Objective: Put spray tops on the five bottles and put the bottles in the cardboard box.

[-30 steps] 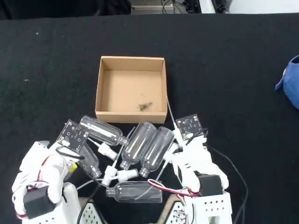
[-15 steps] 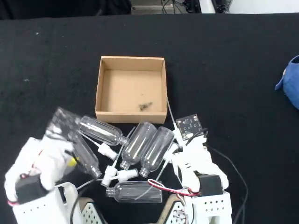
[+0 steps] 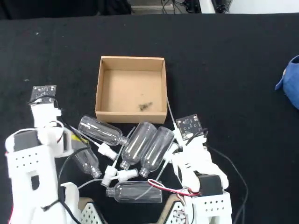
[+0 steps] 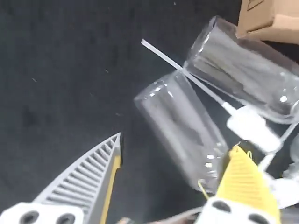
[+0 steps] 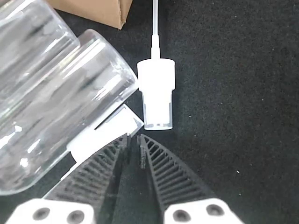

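Bottles [image 3: 137, 143], five clear ones, lie on their sides in a loose cluster on the black table [image 3: 233, 70]. They sit between the two arms and the open cardboard box [image 3: 131, 88], with loose white spray tops [image 3: 124, 175] scattered among them. The left claw [image 4: 176, 145] is spread wide, its grey finger [image 4: 105, 158] and yellow finger [image 4: 240, 172] well apart. One bottle [image 4: 184, 126] lies slantwise in the gap ahead of them, and I cannot tell whether either finger touches it. Just beyond it, farther from the claw, lies a second bottle [image 4: 247, 79] with its far end beside a corner of the box. A tubed spray top [image 4: 252, 130] rests across the seam between these two, its long thin tube running out past their bases. The right claw [image 5: 133, 136] has its fingers drawn together, only a sliver between the tips and nothing held. Directly ahead of those tips, just clear of them, lies a lone spray top [image 5: 156, 93], its tube pointing straight away from the claw. Beside that top a pair of bottles [image 5: 70, 93] lie touching along their length, and past them shows a corner of the box.
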Motion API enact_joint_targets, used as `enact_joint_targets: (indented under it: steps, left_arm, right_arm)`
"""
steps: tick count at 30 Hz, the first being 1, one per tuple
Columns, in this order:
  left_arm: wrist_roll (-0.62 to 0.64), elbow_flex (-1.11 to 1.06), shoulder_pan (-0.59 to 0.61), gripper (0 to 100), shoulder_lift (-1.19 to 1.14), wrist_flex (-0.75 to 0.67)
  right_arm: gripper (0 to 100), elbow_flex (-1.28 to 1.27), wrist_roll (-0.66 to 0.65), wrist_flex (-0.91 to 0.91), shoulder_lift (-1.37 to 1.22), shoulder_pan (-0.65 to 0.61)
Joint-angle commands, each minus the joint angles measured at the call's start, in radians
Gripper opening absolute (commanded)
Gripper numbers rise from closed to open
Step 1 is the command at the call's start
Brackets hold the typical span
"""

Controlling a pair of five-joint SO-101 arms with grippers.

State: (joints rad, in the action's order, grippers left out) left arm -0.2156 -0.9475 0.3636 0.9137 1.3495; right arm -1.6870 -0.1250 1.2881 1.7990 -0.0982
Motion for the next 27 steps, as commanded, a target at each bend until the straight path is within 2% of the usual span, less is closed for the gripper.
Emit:
enact_joint_targets:
  steps: [1, 4, 10, 17, 27]
  left_arm:
    - [0.227, 0.05, -0.093, 22, -0.063, -0.017]
    - [0.298, 0.05, -0.104, 22, -0.091, -0.025]
    - [0.307, -0.007, -0.044, 22, -0.123, -0.034]
    - [0.315, -0.22, -0.038, 22, -0.14, -0.338]
    - [0.316, -0.262, -0.038, 20, -0.14, -0.359]
  right_arm:
    - [1.1, 0.004, -0.008, 0.02, 0.097, -0.018]
    - [1.1, 0.004, -0.008, 0.02, 0.097, -0.018]
    - [1.1, 0.004, -0.008, 0.02, 0.097, -0.018]
    - [1.1, 0.004, -0.008, 0.02, 0.097, -0.018]
    - [1.1, 0.004, -0.008, 0.02, 0.097, -0.018]
